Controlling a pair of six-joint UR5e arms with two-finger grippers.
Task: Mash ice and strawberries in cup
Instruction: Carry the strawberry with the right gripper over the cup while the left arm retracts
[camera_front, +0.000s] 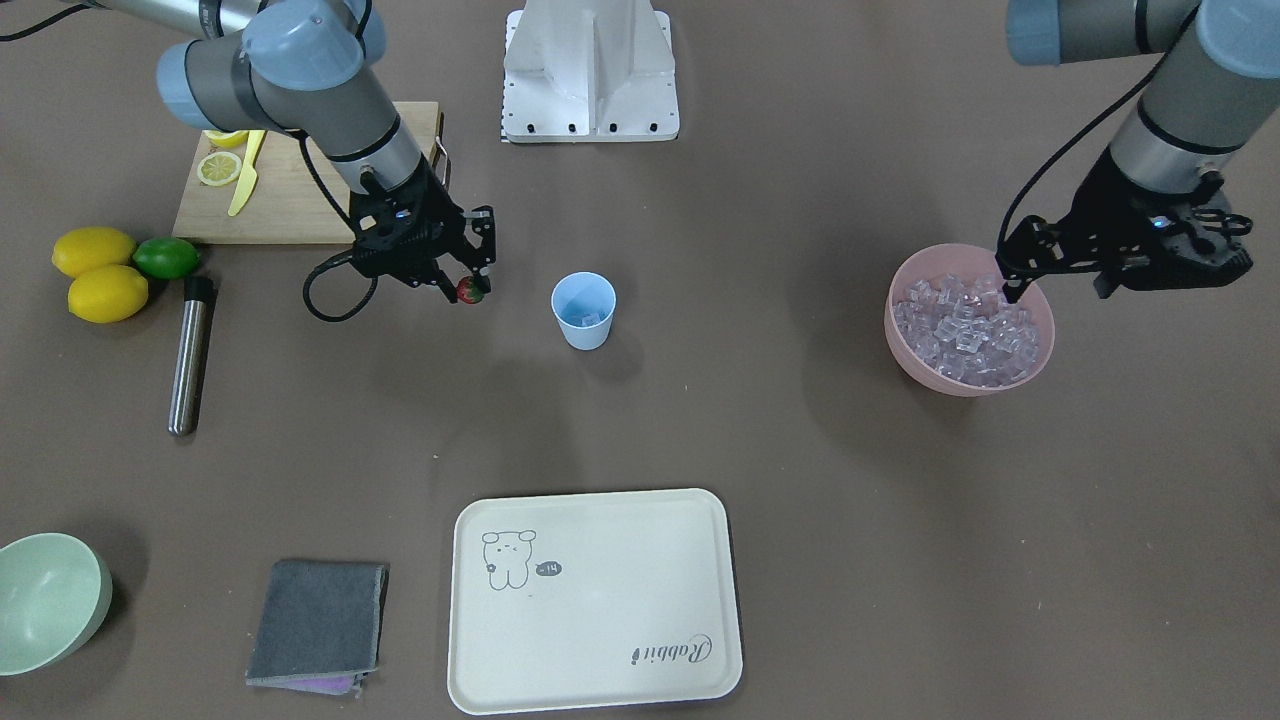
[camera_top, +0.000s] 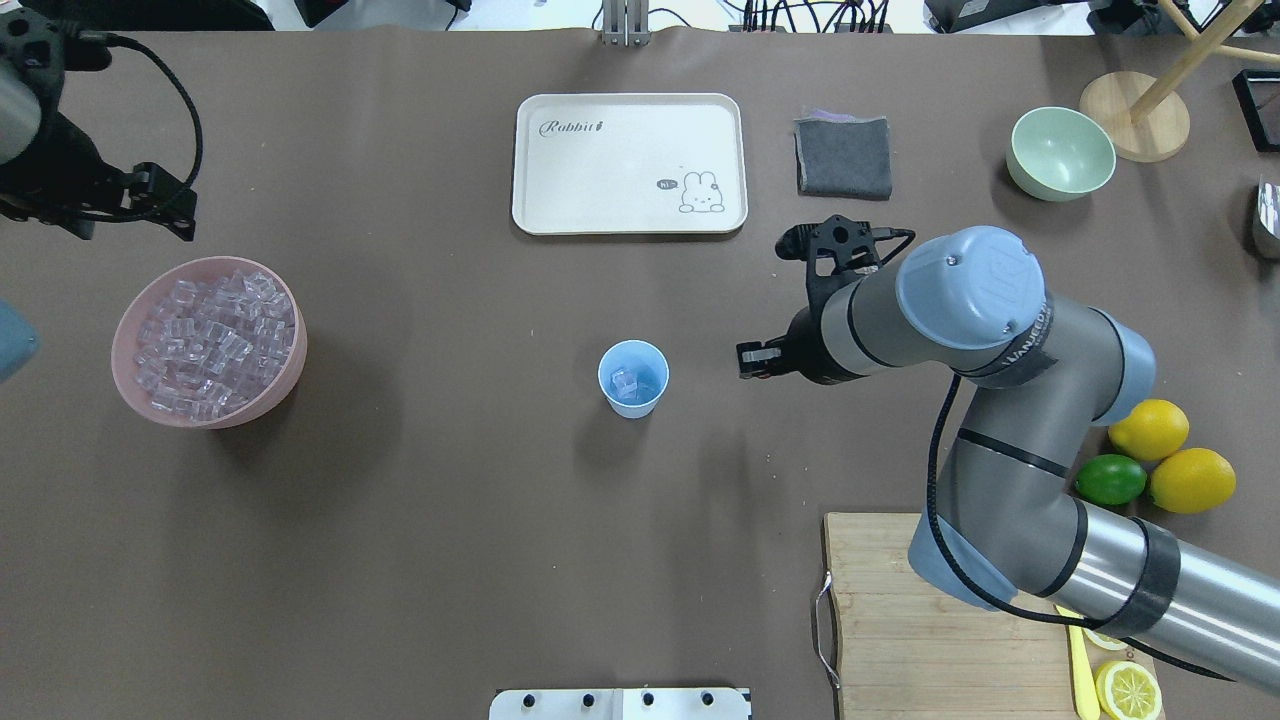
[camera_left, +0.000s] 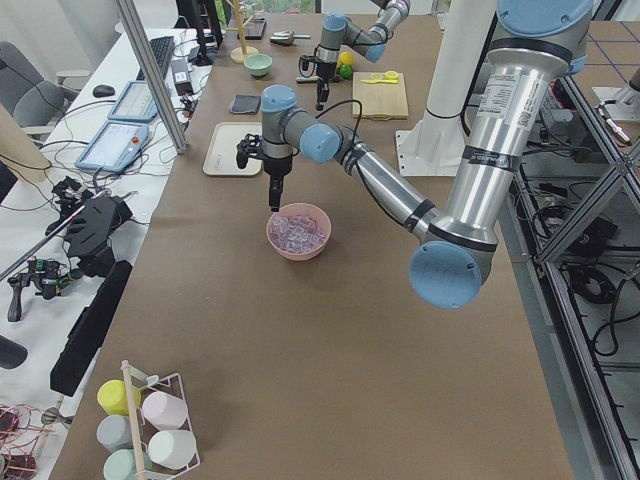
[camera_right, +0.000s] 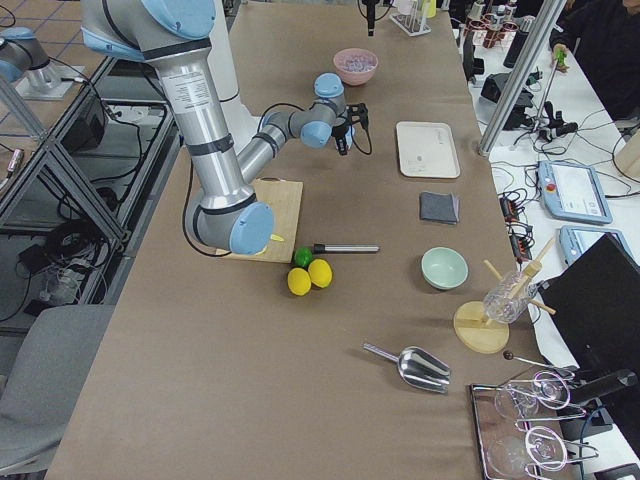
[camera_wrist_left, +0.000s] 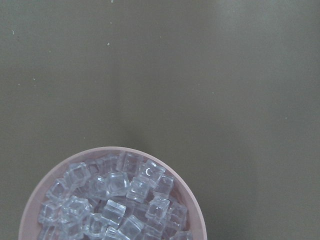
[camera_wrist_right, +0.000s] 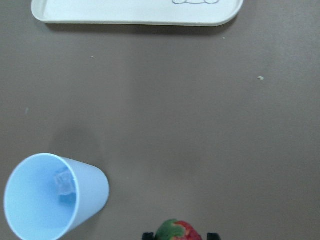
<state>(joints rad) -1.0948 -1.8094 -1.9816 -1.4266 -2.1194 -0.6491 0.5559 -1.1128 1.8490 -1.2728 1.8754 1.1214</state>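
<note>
Brown tabletop is filling every view, and the light blue cup (camera_front: 583, 312) is standing near the middle of the front-facing frame with one ice cube (camera_front: 590, 319) lying in it. I am clenching my right hand (camera_front: 468, 286) on the strawberry (camera_front: 470, 292), keeping it left of the cup in that frame and apart from it. My left hand (camera_front: 1012, 288) is hovering at the upper right edge of the pink bowl (camera_front: 950, 385), which is holding the heap of ice (camera_front: 965, 325). That hand is spread wide.
</note>
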